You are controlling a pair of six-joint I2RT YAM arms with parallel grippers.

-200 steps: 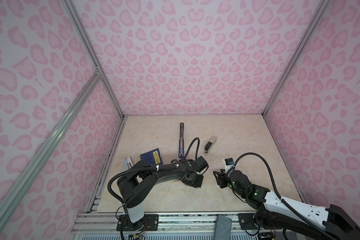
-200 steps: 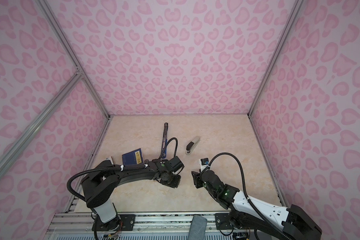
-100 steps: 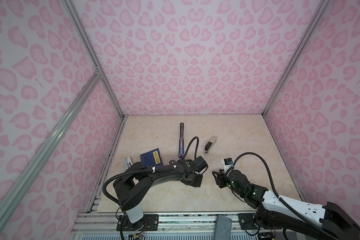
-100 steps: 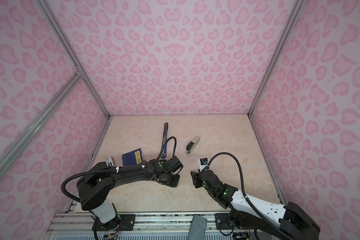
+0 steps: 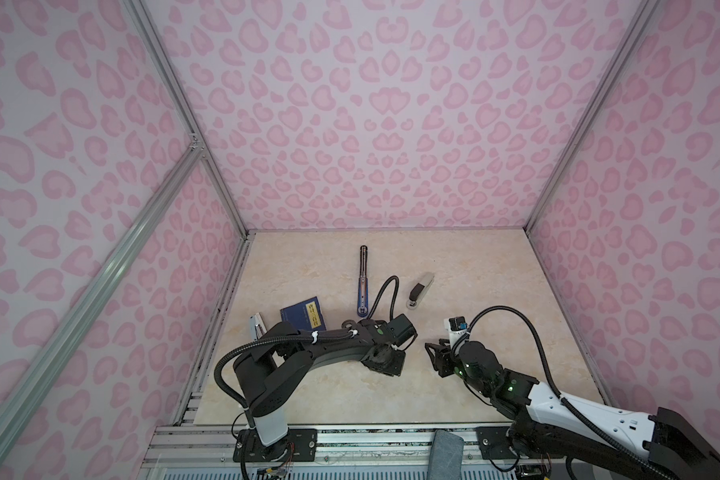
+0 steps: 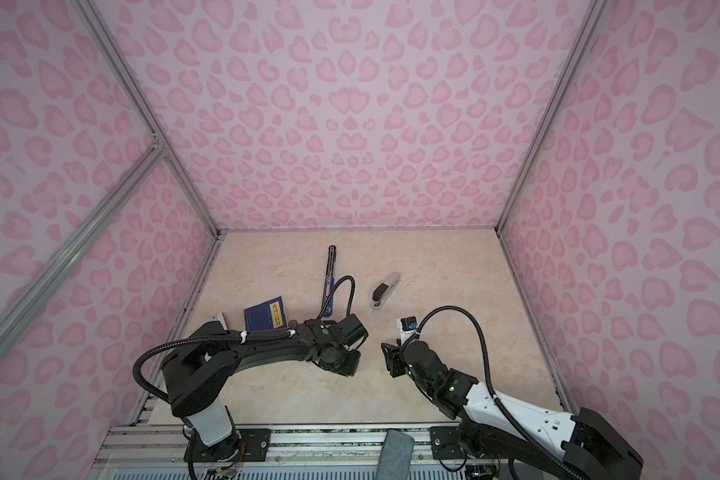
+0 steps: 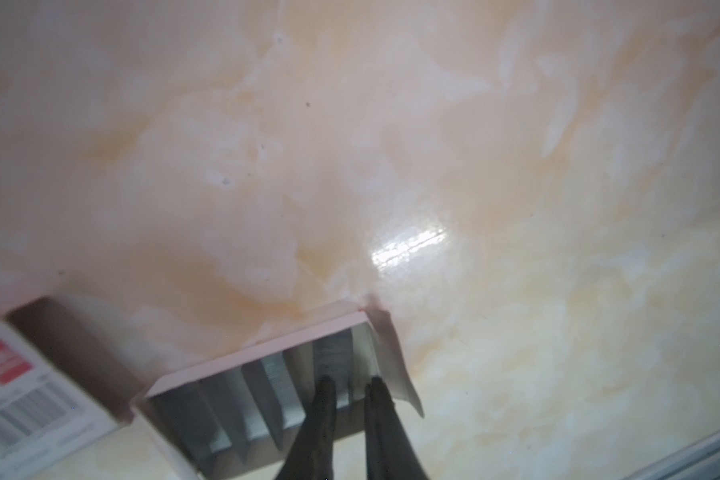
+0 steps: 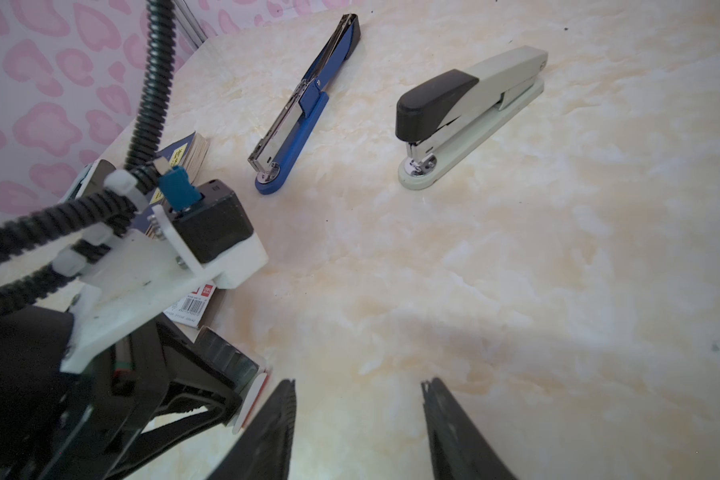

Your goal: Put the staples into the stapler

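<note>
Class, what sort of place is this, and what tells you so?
Probably a robot test cell: two robot arms mounted on a front rail, pink-patterned walls on aluminium framing, and a grey stapler and blue stapler on the tabletop.

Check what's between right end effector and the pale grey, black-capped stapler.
Only bare beige marbled tabletop between right end effector and pale grey stapler, per right wrist view.

You're getting even, soft light and sharp top views.
You're seeing glare shining on the table (image 7: 408, 245) in the left wrist view, where the staples (image 7: 333, 353) are blurring.
</note>
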